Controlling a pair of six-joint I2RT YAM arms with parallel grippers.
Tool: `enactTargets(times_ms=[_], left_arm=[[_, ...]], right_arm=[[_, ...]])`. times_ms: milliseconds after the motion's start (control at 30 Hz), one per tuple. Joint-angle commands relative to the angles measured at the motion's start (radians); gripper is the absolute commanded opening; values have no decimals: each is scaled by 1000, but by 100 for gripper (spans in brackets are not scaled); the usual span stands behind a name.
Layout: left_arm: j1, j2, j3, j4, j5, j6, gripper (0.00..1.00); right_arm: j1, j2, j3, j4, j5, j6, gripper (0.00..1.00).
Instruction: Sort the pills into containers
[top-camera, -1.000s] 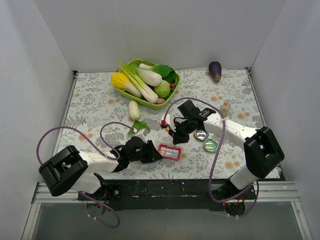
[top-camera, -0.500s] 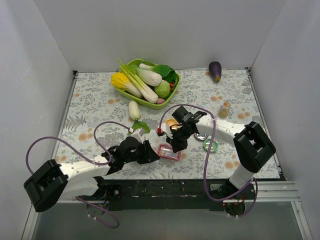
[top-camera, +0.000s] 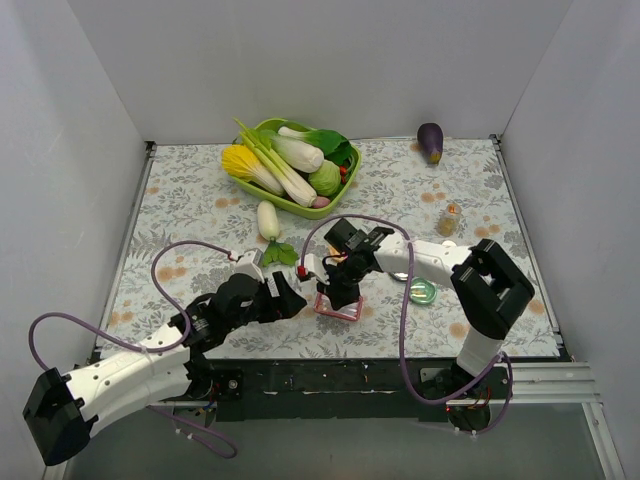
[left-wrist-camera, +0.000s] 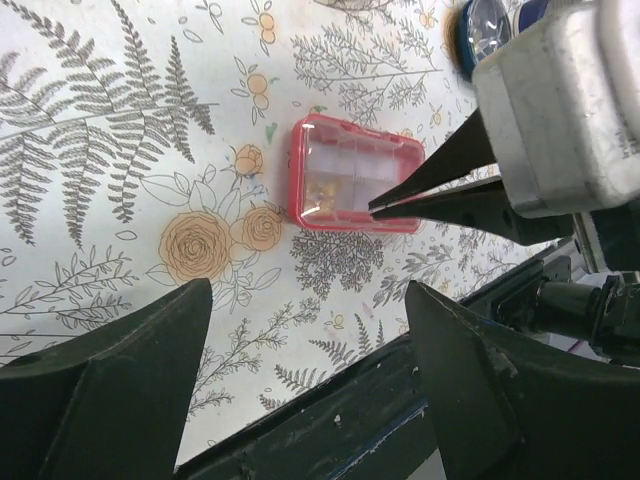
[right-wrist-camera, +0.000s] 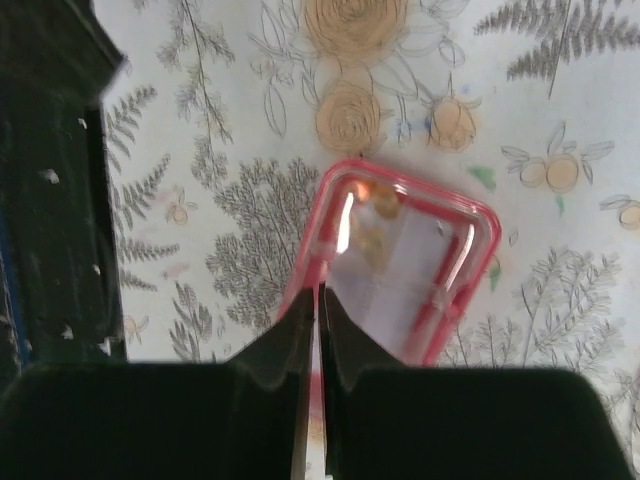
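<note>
The pink-red container (left-wrist-camera: 355, 188) lies flat on the flowered cloth near the table's front edge, also seen as the container (top-camera: 337, 306) and the container (right-wrist-camera: 400, 262). A few small pale pills (right-wrist-camera: 375, 242) show through its clear top. My right gripper (right-wrist-camera: 318, 292) is shut, its thin tips resting at the box's front rim; the frames do not show anything pinched between them. From the other wrist, the right gripper (left-wrist-camera: 376, 208) points onto the box. My left gripper (left-wrist-camera: 308, 290) stands wide open, back from the box with nothing between its fingers; the left gripper (top-camera: 290, 300) sits just left of it.
A green bowl (top-camera: 345, 178) of vegetables stands at the back. A white radish (top-camera: 268, 220), an eggplant (top-camera: 430, 142) and an amber bottle (top-camera: 449, 218) lie around. A round green lid (top-camera: 422, 290) is right of the box. The table's black front rail (left-wrist-camera: 330, 410) is close.
My left gripper has opened and drawn back left from the box. The right gripper moved left and down onto the box's rim, staying shut.
</note>
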Motion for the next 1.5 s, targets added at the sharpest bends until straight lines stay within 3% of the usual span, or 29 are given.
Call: enactTargets(times_ms=[0, 233, 300, 367, 467, 500, 633, 667, 733, 867, 1067, 1467], left_arm=[[5, -22, 74, -85, -81, 43, 79], [5, -59, 117, -125, -109, 79, 89], [5, -82, 132, -122, -113, 113, 98], [5, -96, 161, -110, -109, 168, 98], [6, -108, 209, -97, -115, 239, 98], [5, -106, 255, -100, -121, 254, 98], [6, -73, 408, -152, -161, 331, 98], [6, -68, 439, -162, -173, 343, 98], [6, -57, 533, -186, -179, 380, 98], [6, -25, 666, -231, -179, 424, 98], [6, -13, 770, -281, -149, 454, 98], [6, -59, 752, -277, -156, 455, 98]], right_arm=[[-4, 57, -20, 21, 81, 15, 11], [-4, 29, 69, -68, 11, -17, 13], [-9, -5, 111, -119, -14, -36, 16], [-30, -65, 173, -151, -29, -50, 20], [-93, -168, 239, -171, -29, -53, 43], [-139, -198, 249, -167, -29, -44, 60], [-306, -426, 228, -41, -74, 81, 98], [-343, -470, 202, 88, -57, 137, 98], [-420, -571, 158, 189, 41, 307, 98], [-492, -617, 227, 181, 208, 477, 98], [-560, -654, 303, 155, 284, 559, 98], [-601, -697, 287, 157, 268, 610, 98]])
